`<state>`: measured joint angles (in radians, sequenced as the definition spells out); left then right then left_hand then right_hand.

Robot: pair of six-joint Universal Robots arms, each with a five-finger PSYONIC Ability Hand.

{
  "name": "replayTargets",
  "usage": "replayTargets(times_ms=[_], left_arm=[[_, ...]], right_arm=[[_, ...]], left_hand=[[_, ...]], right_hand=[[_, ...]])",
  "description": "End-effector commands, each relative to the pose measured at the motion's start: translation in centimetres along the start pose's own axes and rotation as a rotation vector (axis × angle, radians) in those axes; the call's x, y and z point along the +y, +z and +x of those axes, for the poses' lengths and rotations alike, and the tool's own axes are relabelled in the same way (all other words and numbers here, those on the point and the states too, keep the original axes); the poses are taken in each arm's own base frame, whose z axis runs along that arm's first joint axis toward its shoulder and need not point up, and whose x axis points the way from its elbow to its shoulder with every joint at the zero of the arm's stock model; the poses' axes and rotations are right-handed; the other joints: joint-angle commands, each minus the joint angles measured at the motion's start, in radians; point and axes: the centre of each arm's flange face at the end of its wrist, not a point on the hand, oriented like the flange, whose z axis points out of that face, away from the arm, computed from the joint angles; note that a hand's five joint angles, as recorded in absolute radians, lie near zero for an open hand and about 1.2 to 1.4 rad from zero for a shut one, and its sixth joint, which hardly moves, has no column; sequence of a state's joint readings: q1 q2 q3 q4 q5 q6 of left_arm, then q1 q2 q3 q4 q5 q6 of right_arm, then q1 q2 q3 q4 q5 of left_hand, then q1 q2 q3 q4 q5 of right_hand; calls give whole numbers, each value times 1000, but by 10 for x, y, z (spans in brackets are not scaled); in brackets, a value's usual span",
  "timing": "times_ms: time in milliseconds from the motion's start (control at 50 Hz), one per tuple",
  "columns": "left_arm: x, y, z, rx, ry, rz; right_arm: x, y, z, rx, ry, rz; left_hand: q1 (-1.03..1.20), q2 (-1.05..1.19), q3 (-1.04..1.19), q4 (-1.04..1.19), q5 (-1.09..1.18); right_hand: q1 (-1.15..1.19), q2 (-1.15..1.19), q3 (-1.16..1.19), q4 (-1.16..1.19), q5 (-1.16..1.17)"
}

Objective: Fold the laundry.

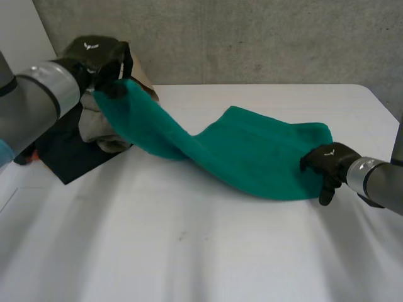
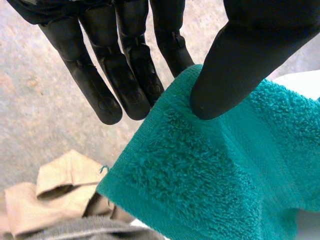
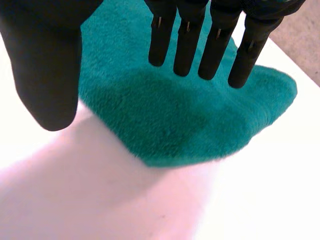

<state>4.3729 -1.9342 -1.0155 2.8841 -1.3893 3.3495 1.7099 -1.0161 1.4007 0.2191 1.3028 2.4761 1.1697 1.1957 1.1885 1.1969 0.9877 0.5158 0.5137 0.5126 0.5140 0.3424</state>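
A teal fluffy towel (image 1: pixel 252 157) stretches across the white bench (image 1: pixel 189 251) - one end is up in the air and the other end lies flat. The left hand (image 1: pixel 94 53) is raised over the far left side of the bench and holds the high end of the towel. Seen from the left wrist, its thumb (image 2: pixel 235 65) presses the towel's edge (image 2: pixel 210 175) against the straight fingers (image 2: pixel 125 80), so the towel is pinched between them. From there the towel hangs down in a long slope and twists once before it reaches the bench. The right hand (image 1: pixel 327 162) is at the low end of the towel, by its near right edge. Seen from the right wrist, its fingers (image 3: pixel 187 45) are straight and spread over the towel (image 3: pixel 175 120), with the thumb well apart from them - they grip nothing. Below the left hand sits a pile of a beige cloth (image 2: pixel 55 190), a grey cloth (image 2: pixel 80 230) and a black cloth (image 1: pixel 69 154).
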Motion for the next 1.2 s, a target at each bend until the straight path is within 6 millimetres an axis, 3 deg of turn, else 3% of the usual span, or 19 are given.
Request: replayTargets(times_ms=[20,140,400,460,480,620,680,720,740,760,820,900,980,1000,1040,1060,1140,1160,1200], left_arm=[[-28,0,5,-22,-21,43],[-42,-1,8,-22,-42,66],[-53,-1,5,-31,-77,97],[-53,-1,6,-30,-76,99],[-54,-2,6,-33,-75,100],[-55,-1,5,-37,-73,107],[-58,0,5,-37,-72,118],[-61,2,5,-38,-69,132],[-63,3,5,-38,-68,141],[-64,4,4,-39,-66,145],[-70,8,4,-44,-58,174],[-79,12,3,-59,-46,204],[-84,13,9,-57,-43,205],[-85,13,10,-55,-43,203],[-85,12,13,-50,-45,194],[-84,11,14,-50,-45,181],[-84,8,14,-52,-43,165],[-83,7,14,-52,-37,161],[-86,4,13,-50,-26,164]], right_arm=[[12,5,-6,21,29,25],[13,11,-5,54,26,64],[23,30,-6,71,24,76],[24,31,-6,75,31,77],[23,30,-6,75,35,78],[19,17,-14,46,55,87],[18,6,-28,-6,37,77],[25,-10,-59,-123,36,20],[26,-26,-88,-230,22,-8],[25,-34,-100,-270,14,-14],[13,-71,-147,-414,-41,6],[-12,-101,-187,-509,-2,97],[-33,-109,-218,-581,109,145],[-35,-107,-221,-584,136,141],[-41,-102,-221,-568,186,141],[-49,-96,-212,-520,227,154],[-67,-82,-156,-319,250,196],[-71,-80,-133,-254,234,200],[-75,-76,-111,-196,197,208]], left_hand=[[227,201,208,199,234],[227,201,208,199,234],[227,201,208,199,234],[227,201,208,199,234],[227,201,208,199,234],[227,201,208,199,234],[227,201,208,199,234],[227,201,208,199,234],[227,201,208,199,234],[227,201,208,199,234],[227,201,208,199,234],[227,201,208,199,234],[227,201,208,199,234],[227,201,208,199,234],[227,201,208,199,234],[227,201,208,199,234],[227,201,208,199,234],[227,201,208,199,234],[227,201,208,199,234]], right_hand=[[131,133,134,133,130],[266,268,269,268,265],[375,377,378,377,374],[668,670,671,669,666],[878,880,882,880,877],[880,883,884,882,879],[880,883,884,882,879],[880,883,884,882,879],[880,883,884,882,879],[880,883,884,882,879],[880,883,884,882,879],[880,883,884,882,879],[880,883,884,882,879],[694,696,697,696,693],[207,209,210,209,206],[62,64,66,64,61],[-77,-75,-74,-75,-78],[-103,-101,-100,-101,-104],[-168,-166,-164,-166,-169]])
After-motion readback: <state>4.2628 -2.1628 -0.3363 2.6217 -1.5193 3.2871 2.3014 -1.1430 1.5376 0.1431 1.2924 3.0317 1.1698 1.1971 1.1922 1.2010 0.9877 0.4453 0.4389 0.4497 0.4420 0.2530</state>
